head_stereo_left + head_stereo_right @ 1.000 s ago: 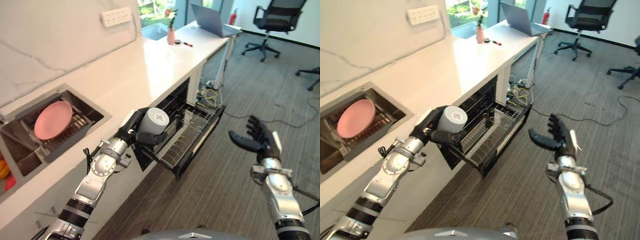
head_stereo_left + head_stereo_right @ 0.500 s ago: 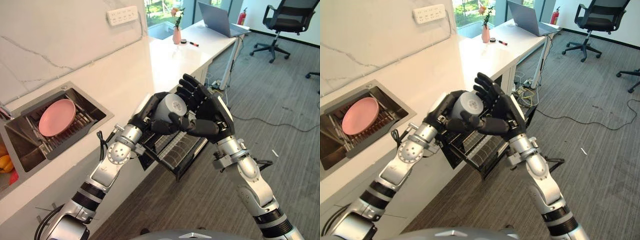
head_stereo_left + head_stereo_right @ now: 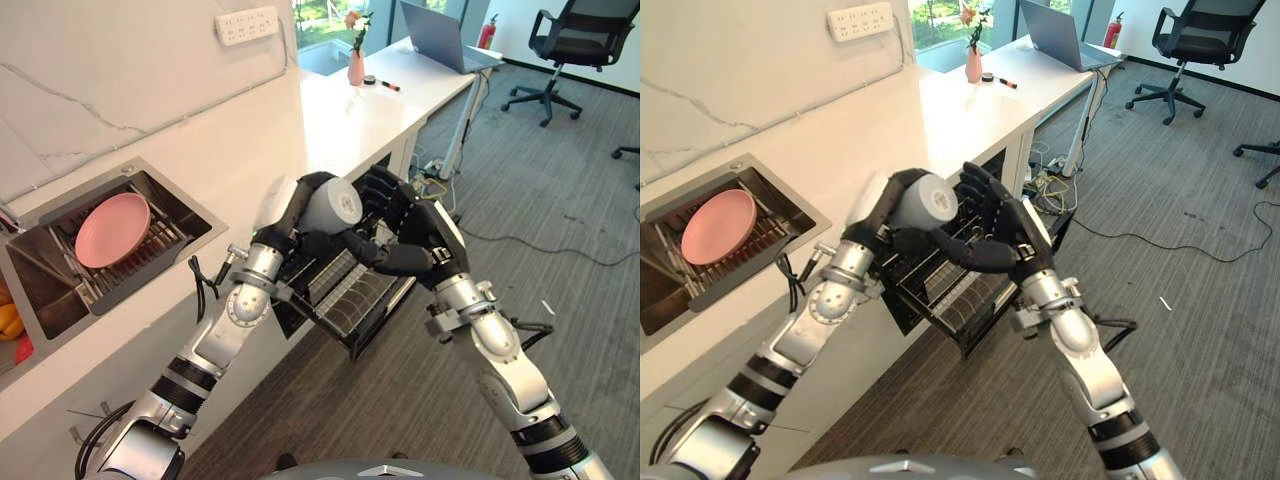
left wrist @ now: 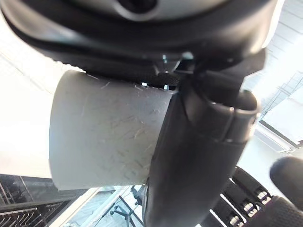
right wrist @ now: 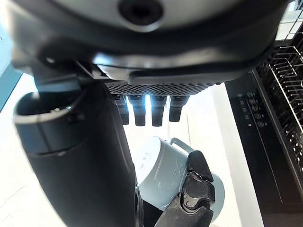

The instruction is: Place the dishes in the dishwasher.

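Handover above the pulled-out dishwasher rack (image 3: 350, 290): left hand (image 3: 290, 215) grasps the grey mug (image 3: 333, 205) while the right hand (image 3: 410, 235), fingers extended alongside, should enclose it fully before the left lets go.

— What's along the left of the frame?
— A pale marbled wall (image 3: 110, 80) with a white socket strip (image 3: 246, 24), above a long white counter (image 3: 330, 120).
— And the right side?
— Grey striped carpet (image 3: 560, 250). At the upper right there's a black office chair (image 3: 568, 45); at the top centre, a bright window (image 3: 318, 18).
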`<state>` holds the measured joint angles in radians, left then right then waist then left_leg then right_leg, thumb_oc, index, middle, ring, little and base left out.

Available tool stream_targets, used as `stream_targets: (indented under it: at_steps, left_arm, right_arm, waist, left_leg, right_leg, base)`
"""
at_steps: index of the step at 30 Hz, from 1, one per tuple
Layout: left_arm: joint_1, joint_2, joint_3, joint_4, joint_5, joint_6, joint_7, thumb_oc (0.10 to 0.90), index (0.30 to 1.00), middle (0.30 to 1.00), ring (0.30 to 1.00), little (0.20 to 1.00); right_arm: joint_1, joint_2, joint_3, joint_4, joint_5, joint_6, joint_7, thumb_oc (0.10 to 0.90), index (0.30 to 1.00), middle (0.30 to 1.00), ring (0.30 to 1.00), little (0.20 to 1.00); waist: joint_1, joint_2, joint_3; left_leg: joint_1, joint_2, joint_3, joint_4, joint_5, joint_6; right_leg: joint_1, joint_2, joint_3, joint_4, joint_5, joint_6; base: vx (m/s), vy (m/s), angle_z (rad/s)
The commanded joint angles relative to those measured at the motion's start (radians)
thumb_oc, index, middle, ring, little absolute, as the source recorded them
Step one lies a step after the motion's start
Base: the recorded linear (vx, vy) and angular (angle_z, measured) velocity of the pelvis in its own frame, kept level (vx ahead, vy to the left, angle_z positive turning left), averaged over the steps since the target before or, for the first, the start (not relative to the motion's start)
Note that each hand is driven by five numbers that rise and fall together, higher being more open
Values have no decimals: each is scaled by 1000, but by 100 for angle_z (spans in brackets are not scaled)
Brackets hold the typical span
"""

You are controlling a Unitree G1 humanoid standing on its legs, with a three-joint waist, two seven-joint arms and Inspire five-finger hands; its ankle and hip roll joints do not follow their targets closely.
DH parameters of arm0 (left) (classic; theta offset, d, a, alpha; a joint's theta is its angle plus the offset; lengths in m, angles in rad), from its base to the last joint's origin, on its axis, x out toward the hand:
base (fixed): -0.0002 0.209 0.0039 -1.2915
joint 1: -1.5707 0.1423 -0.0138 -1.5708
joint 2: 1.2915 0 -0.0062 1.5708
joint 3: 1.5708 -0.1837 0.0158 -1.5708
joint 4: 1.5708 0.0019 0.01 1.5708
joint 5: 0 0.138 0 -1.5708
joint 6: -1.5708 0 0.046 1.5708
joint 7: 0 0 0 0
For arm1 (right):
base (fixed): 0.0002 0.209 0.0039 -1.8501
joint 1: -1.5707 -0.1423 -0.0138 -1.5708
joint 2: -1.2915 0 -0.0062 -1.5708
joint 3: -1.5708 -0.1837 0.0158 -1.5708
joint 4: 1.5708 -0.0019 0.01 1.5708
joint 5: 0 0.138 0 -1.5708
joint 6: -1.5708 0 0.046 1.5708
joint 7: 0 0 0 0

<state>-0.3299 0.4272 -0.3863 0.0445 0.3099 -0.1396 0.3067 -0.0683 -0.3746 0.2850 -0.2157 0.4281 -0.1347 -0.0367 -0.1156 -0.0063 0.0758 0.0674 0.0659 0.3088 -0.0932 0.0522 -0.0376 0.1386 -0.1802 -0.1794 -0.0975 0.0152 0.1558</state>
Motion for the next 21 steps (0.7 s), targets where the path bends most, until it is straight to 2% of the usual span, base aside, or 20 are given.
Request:
stream_targets:
  at_steps: [1,3,4,6,11,16,21]
  left_arm:
    - [-213,-26,19,53,83,-48,152,400,300,300,300,300]
    - [-241,-49,-12,99,132,-18,225,400,300,300,300,300]
    - [-241,-49,-12,99,132,-18,225,400,300,300,300,300]
    - [-252,-68,-41,128,163,4,278,400,300,300,300,300]
    - [-263,-113,-90,172,165,44,328,400,300,300,300,300]
    - [-270,-164,-144,229,153,80,382,400,300,300,300,300]
    - [-303,-210,-193,300,156,129,457,400,300,300,300,300]
  right_arm:
    - [-128,41,-14,-42,-42,-116,-50,800,900,900,900,900]
    - [-154,70,35,-26,-45,-115,-97,800,900,900,900,900]
    - [-154,70,35,-26,-45,-115,-97,800,900,900,900,900]
    - [-177,116,81,-9,27,-122,-130,800,900,900,900,900]
    - [-234,188,135,19,140,-132,-203,800,900,900,900,900]
    - [-295,242,165,40,103,-129,-314,800,900,900,900,900]
    - [-336,304,199,73,120,-119,-429,800,900,900,900,900]
  waist:
    - [19,0,-52]
    - [14,1,-50]
    - [14,1,-50]
    - [15,1,-51]
    - [21,0,-53]
    - [30,1,-57]
    - [38,-3,-61]
  left_leg:
    - [89,40,-26,6,-87,-19]
    - [90,40,-23,6,-86,-18]
    - [90,40,-23,6,-86,-18]
    - [88,39,-19,6,-84,-18]
    - [85,38,-20,6,-81,-18]
    - [81,36,-24,6,-79,-17]
    - [75,34,-36,6,-76,-14]
  right_leg:
    - [-65,-18,-24,12,51,48]
    - [-69,-16,-18,12,52,47]
    - [-69,-16,-18,12,52,47]
    - [-74,-15,-15,13,56,46]
    - [-77,-16,-14,13,60,45]
    - [-77,-17,-21,13,64,42]
    - [-74,-18,-28,15,67,38]
  base:
    - [0,0,0]
    - [0,0,0]
    - [-10,2,-3]
    - [-7,2,-2]
    - [-2,1,-1]
    - [0,0,0]
    - [0,0,0]
